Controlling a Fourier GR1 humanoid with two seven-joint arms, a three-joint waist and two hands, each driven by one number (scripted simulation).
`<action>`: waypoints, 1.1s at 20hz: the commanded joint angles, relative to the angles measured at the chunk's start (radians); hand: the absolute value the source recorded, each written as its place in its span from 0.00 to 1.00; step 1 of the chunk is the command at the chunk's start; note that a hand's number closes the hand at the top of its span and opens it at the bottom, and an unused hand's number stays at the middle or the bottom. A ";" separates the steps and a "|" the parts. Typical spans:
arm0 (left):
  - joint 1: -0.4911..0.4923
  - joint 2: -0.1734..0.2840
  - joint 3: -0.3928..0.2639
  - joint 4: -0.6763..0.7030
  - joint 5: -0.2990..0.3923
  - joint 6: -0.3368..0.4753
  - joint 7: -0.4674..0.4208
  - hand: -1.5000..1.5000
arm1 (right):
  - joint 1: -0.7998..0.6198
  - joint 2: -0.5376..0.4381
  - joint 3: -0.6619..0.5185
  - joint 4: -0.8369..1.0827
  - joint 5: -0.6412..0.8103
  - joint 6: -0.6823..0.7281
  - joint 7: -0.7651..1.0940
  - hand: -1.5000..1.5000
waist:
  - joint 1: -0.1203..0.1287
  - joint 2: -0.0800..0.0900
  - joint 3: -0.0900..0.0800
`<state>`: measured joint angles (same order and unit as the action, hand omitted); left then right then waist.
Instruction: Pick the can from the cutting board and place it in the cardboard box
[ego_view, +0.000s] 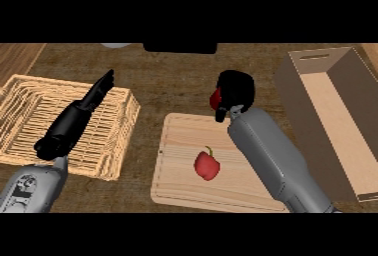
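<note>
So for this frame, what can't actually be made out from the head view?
- The red object in the right hand: curled fingers hide most of it, so it cannot be confirmed as the can.
- The black object and pale grey object at the counter's far edge: cut off by the view's top.
- The wicker basket: the left hand and forearm cover part of its inside.
- The cardboard box: its right wall runs past the view's edge.
</note>
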<state>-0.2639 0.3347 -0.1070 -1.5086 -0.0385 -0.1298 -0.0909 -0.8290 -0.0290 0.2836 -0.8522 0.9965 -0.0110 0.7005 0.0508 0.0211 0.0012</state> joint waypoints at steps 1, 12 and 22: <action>-0.015 0.002 0.006 -0.018 0.022 -0.024 0.043 0.50 | -0.141 -0.018 -0.039 0.151 0.037 -0.133 -0.109 1.00 | 0.010 -0.002 0.000; 0.011 0.013 0.034 -0.029 0.000 -0.024 0.048 0.50 | -0.385 -0.041 -0.093 0.223 0.157 -0.246 0.081 1.00 | -0.027 -0.018 -0.001; 0.032 -0.002 0.049 0.003 -0.018 -0.015 -0.003 0.50 | -0.362 -0.243 -0.232 0.122 0.181 -0.350 0.240 1.00 | -0.051 -0.021 -0.001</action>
<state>-0.2423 0.3294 -0.0658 -1.5014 -0.0507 -0.1425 -0.0825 -1.2002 -0.1789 0.1064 -0.7097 1.1817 -0.3217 0.9284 0.0015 -0.0008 -0.0004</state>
